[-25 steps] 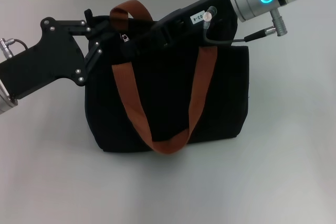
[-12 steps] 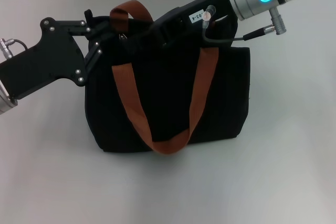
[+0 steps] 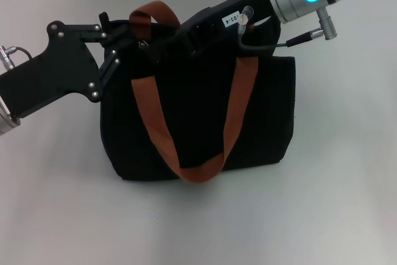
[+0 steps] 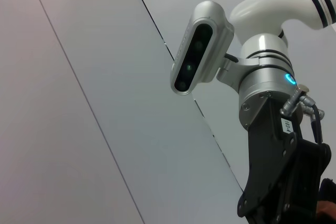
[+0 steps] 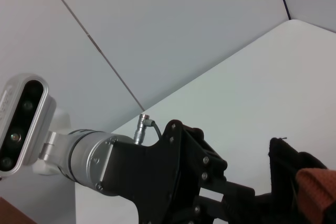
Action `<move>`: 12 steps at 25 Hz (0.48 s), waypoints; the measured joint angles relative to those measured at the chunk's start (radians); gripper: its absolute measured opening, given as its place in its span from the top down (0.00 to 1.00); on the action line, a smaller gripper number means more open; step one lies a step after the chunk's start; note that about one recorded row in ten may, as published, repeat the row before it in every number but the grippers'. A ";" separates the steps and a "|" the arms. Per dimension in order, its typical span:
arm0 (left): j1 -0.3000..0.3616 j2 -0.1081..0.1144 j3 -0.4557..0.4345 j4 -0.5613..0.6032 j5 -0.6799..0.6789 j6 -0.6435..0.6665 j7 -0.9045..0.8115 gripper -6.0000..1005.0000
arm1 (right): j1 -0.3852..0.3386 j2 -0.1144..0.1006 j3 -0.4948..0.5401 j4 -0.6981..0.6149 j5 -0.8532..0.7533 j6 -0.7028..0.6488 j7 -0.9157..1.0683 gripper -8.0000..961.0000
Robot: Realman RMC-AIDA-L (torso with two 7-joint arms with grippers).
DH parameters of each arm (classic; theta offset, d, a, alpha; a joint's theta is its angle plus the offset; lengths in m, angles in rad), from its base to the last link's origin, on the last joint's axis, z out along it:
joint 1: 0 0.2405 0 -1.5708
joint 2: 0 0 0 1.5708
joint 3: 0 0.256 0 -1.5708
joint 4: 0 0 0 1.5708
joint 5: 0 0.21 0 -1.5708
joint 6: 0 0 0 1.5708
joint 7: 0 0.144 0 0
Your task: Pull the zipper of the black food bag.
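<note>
Left pincer (image 3: 127,44) pins the boxy black fabric food bag (image 3: 205,122); right pincer (image 3: 155,51), grip state indiscernible, should draw small silver zipper tab (image 3: 143,44) straight along its line.

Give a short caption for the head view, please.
Both grippers, left and right, meet at the zipper atop the bag.

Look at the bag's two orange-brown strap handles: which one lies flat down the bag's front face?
The long strap handle looping down the black food bag. The other strap handle arches over the top edge, beside the left gripper.
</note>
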 joint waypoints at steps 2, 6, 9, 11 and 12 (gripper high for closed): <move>0.000 0.000 0.000 0.000 0.000 -0.002 0.000 0.93 | 0.001 0.001 0.000 -0.001 -0.003 0.002 0.000 0.99; 0.000 0.000 0.000 0.000 0.000 -0.004 0.000 0.93 | -0.001 0.001 0.000 -0.006 -0.006 0.012 0.003 0.99; 0.000 0.000 0.000 0.000 0.000 -0.004 0.000 0.93 | -0.006 0.002 0.000 -0.011 -0.006 0.018 0.007 0.99; 0.000 0.000 0.000 0.000 0.000 -0.004 0.000 0.93 | -0.008 0.002 0.000 -0.012 -0.008 0.021 0.009 0.99; 0.000 0.000 0.000 0.000 0.000 -0.005 0.000 0.93 | -0.008 0.002 0.000 -0.012 -0.011 0.022 0.011 0.99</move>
